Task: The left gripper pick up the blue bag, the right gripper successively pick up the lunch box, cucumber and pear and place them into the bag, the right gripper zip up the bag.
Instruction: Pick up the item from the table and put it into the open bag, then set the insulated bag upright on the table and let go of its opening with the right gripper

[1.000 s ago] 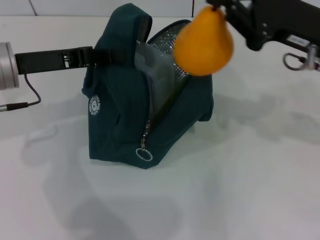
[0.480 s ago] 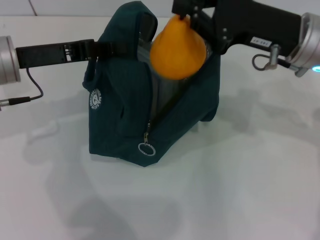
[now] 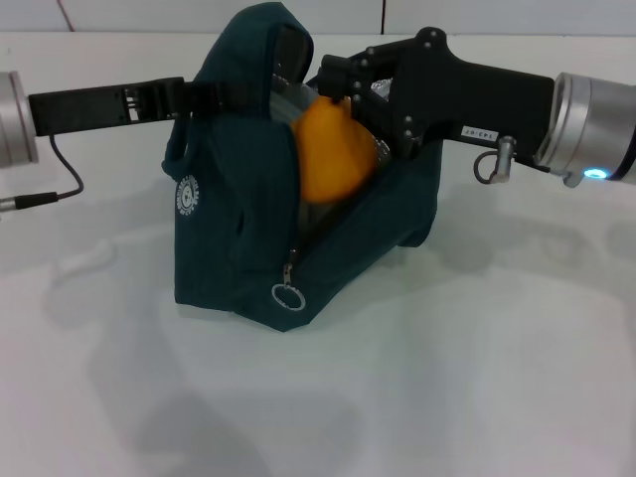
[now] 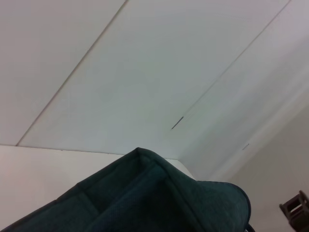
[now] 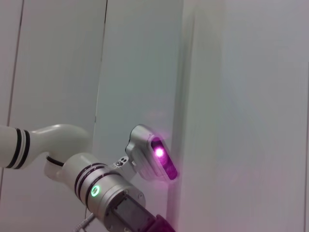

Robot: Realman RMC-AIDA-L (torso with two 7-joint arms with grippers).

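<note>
L gripper (image 3: 204, 96) comes in from desk's left edge, jaws clamped on top handle of blue bag (image 3: 248, 229), prob. to keep bag upright w/ mouth held open. Bag sits mid-desk toward far edge, zipper undone, ring pull (image 3: 287, 297) hanging low at front. Pear (image 3: 333, 149) is halfway into the opening, silver lining behind it. R gripper (image 3: 343, 84) reaches from right, jaws clamped on pear's top, lowering it in. Lunch box partly visible in bag; cucumber not visible, likely inside. Zip not yet done.
</note>
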